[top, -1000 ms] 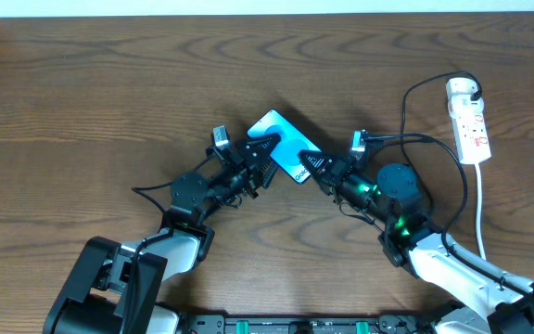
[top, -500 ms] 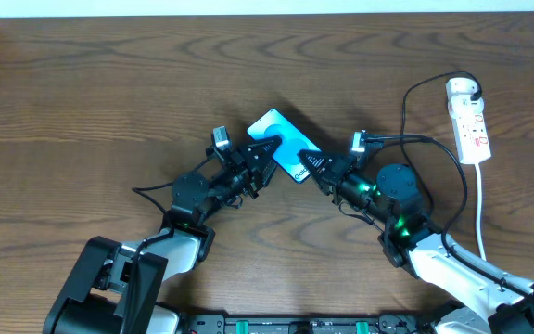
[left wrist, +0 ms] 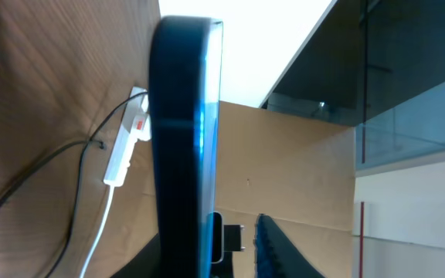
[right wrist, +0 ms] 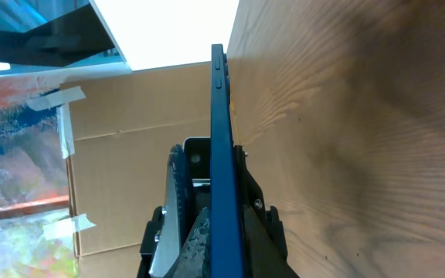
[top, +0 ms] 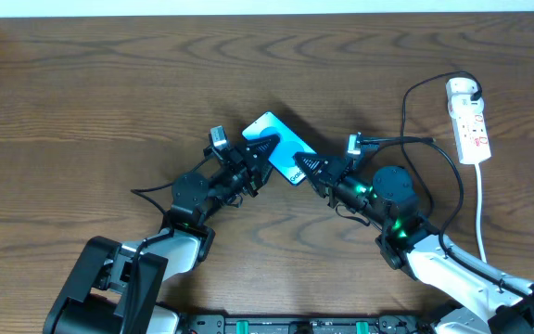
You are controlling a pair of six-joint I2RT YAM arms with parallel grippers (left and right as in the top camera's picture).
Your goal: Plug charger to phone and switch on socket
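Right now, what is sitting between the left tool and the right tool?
The phone lies between the left tool and the right tool, which meet it from opposite sides. The overhead view shows this best.

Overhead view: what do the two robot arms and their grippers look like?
The left arm and right arm are black, with round joint housings and white lower links. The left gripper and right gripper have dark triangular fingers, with a pale camera block behind. Green lights glow on the right arm.
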